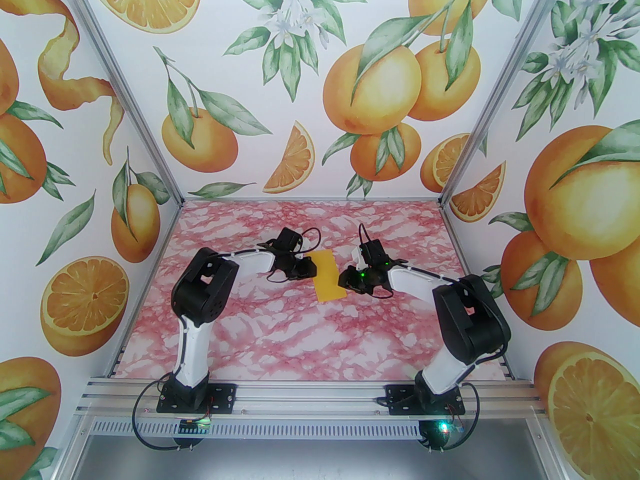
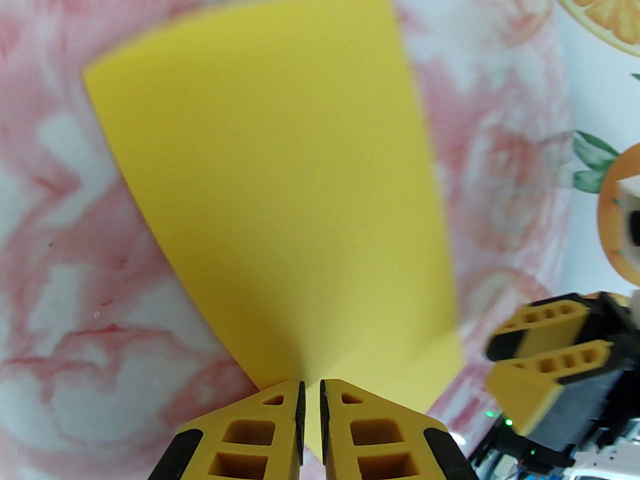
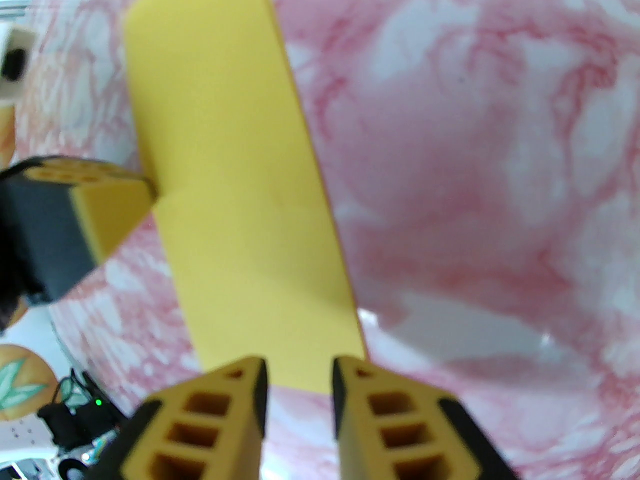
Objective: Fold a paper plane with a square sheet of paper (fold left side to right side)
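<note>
Yellow-orange, the square sheet of paper [image 1: 330, 279] lay mid-table [image 1: 280, 338] as a narrow folded strip, my left hand [image 2: 310, 393] nearly closed over its left edge, my right hand [image 3: 300, 368] part-open and empty beside it; next, I judged, pressing that crease without sliding it.

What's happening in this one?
Two robot arms are working on a yellow sheet of paper lying on the pink marbled table. From above the sheet reads as a narrow rectangle, so the left-to-right fold looks already made. The left gripper, jaws nearly shut, sits at the sheet's left edge; whether it pinches or just presses the paper is unclear. The right gripper is open at the sheet's near end, with nothing between its fingers.
</note>
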